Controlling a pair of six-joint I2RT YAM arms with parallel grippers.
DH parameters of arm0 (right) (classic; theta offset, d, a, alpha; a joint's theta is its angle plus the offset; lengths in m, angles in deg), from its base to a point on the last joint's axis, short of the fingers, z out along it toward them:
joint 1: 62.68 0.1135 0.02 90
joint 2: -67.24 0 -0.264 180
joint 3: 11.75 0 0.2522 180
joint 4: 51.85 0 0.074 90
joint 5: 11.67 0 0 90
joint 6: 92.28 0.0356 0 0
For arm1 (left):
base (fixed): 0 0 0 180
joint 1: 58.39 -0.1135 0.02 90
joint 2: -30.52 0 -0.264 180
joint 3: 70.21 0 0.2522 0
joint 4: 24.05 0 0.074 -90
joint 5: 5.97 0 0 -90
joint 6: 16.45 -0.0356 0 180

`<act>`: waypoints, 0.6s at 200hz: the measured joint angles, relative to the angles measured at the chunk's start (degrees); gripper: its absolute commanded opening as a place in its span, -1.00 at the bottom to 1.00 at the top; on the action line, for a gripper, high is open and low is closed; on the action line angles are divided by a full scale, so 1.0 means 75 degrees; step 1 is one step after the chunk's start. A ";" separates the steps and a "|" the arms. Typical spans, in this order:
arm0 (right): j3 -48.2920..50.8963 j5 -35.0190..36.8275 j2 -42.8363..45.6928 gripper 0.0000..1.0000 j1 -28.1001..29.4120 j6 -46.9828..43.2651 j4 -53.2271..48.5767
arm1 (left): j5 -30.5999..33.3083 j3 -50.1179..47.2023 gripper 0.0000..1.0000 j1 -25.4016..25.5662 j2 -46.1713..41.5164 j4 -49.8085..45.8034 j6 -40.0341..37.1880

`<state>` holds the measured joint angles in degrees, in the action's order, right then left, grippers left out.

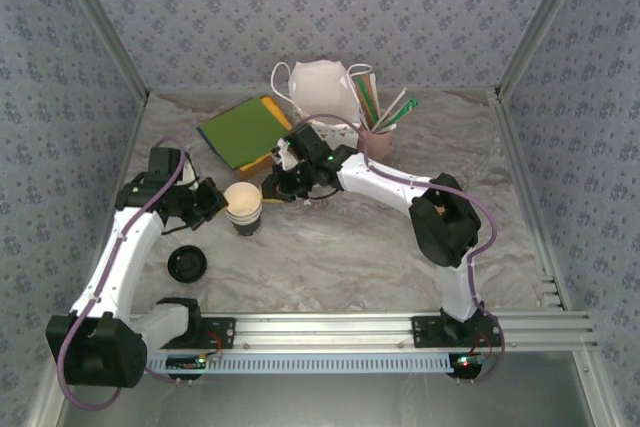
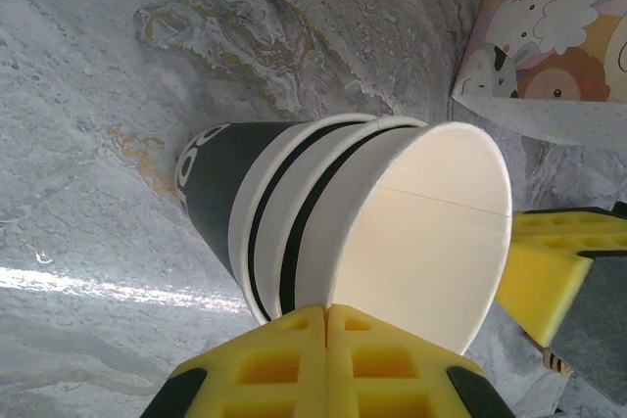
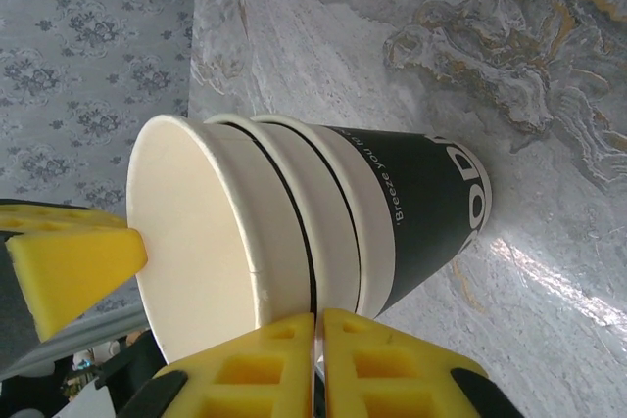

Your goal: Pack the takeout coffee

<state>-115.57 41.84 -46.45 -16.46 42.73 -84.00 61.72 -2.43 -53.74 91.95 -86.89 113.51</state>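
white bag [image 1: 315, 87] far centre | takeout coffee [image 1: 243, 209] stood left of centre, lidless, judged light, thin-walled, crushable; to be taken low on dark wall | left gripper [image 2: 328, 315] closed, right gripper [image 3: 318, 320] nearly closed, nothing held, tips at its rim | loose lid [image 1: 187, 264] near-left

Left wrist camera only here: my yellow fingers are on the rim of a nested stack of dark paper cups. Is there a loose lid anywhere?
Observer: Yes, a round black plastic lid lies flat to the near left of the nested stack of dark paper cups, not touching it.
Operator: What's the yellow block at my right edge?
Observer: The right gripper; its yellow fingers pinch another part of the same rim.
Operator: What's farther back?
Observer: A pink cup of long thin sticks beside a white handled bag.
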 measured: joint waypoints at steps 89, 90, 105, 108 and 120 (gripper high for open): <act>0.0533 -0.0087 0.0321 -0.45 -0.0146 0.0230 0.0440 | -0.0262 0.0000 -1.00 -0.0321 0.0000 0.0006 -0.0064; 0.0533 -0.0090 0.0321 -0.45 -0.0143 0.0230 0.0443 | -0.0262 0.0000 -1.00 -0.0321 0.0000 0.0006 -0.0064; 0.0530 -0.0082 0.0323 -0.41 -0.0131 0.0233 0.0449 | -0.0259 0.0003 -1.00 -0.0321 -0.0006 0.0000 -0.0064; 0.0530 -0.0076 0.0326 -0.41 -0.0128 0.0230 0.0440 | -0.0256 0.0006 -1.00 -0.0321 -0.0006 -0.0003 -0.0064; 0.0530 -0.0047 0.0344 -0.39 -0.0122 0.0224 0.0396 | -0.0254 0.0058 -1.00 -0.0321 -0.0009 -0.0076 -0.0087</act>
<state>-111.59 41.49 -43.87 -17.38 44.42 -81.03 59.82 -1.99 -56.15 91.88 -87.46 112.86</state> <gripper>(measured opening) 0.294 0.050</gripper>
